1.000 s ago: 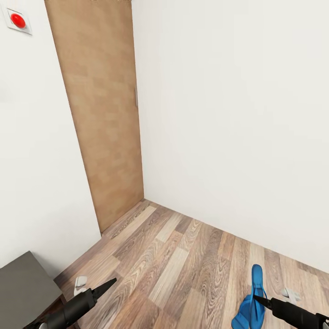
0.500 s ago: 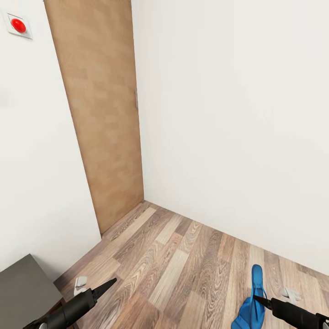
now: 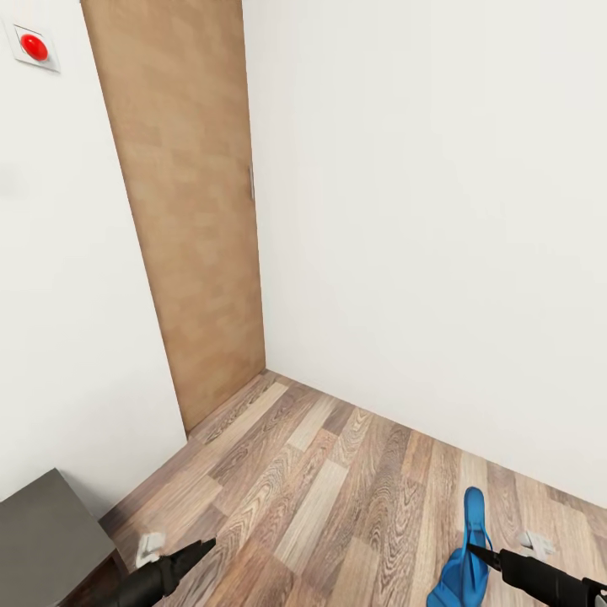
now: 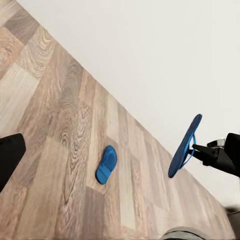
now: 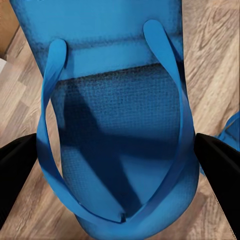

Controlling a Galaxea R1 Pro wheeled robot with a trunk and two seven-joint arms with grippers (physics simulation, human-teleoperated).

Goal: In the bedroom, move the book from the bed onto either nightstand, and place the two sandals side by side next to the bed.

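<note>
One bright blue sandal hangs tilted off the wood floor, with my right gripper shut on it. In the right wrist view this sandal spans the gap between the two dark fingers. The left wrist view has the held sandal in the air and the other sandal lying flat on the floor near the white wall. At the lower left of the head view my left gripper is open and holds nothing. The book, the bed and the nightstand are out of view.
A plain brown door stands shut in the room's corner between white walls. A grey-topped piece of furniture sits at the lower left. Small white parts of my arms show by the grippers. A red button is on the left wall.
My left arm has dropped lower in the head view. The camera shifted slightly early on. The right gripper and its sandal have stayed put.
</note>
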